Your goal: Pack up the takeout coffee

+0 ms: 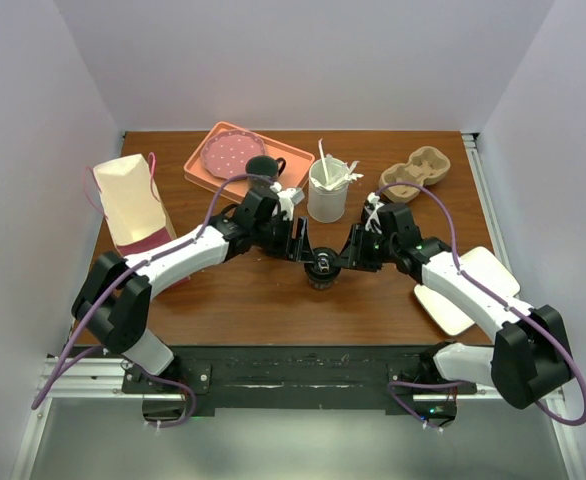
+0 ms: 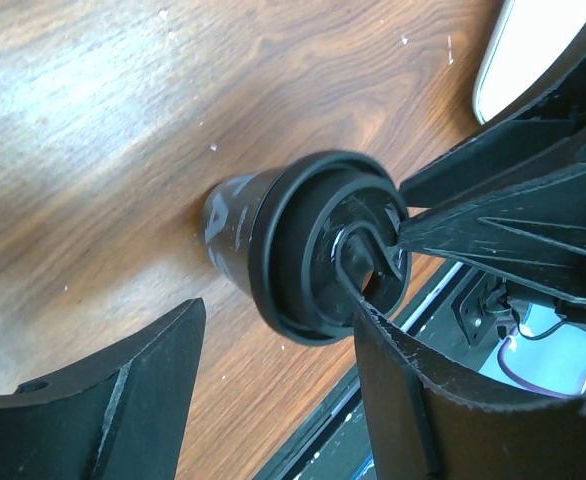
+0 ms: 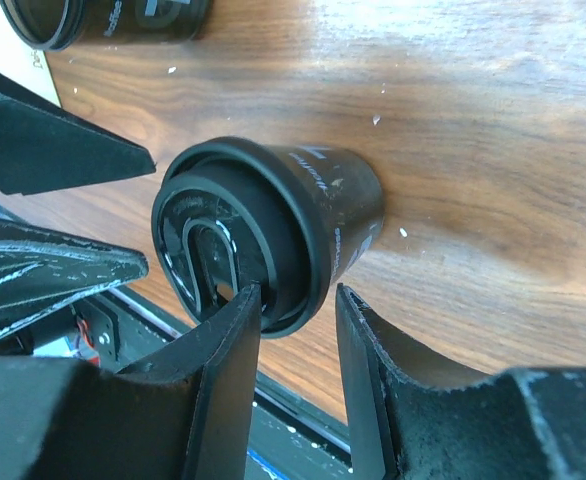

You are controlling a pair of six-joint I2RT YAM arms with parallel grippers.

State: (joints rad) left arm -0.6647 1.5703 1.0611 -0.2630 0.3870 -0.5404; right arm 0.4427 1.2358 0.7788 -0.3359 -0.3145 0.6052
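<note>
The takeout coffee (image 1: 322, 268) stood upright on the table (image 1: 243, 290), just on the near side of the white cup of stirrers (image 1: 327, 192), toward my arm bases and apart from that cup. Its round black lid (image 3: 223, 250) was seated on top, and white lettering (image 3: 318, 165) showed on the side wall. My two grippers met over it from opposite sides, both of them also on the near side of the white cup. My right gripper (image 3: 295, 300) was clenched on the rim of the takeout coffee: one finger (image 3: 223, 380) lay across the top of the lid, its tip at the raised drinking spout, and the other finger (image 3: 373, 380) lay down the outside of the cup wall, with the lid's edge pinched in the narrow gap between them. My left gripper (image 2: 278, 320) was released, its jaws standing wide. The takeout coffee sat between them but off centre. One left finger (image 2: 423, 400) crossed in front of the lid's edge in the left wrist view; whether it touched the lid could not be told. The other left finger (image 2: 93, 410) stood clear of the cup, with bare wood showing between them. In that same view the right fingers (image 2: 493, 230) reached in from the far side onto the lid top.
</note>
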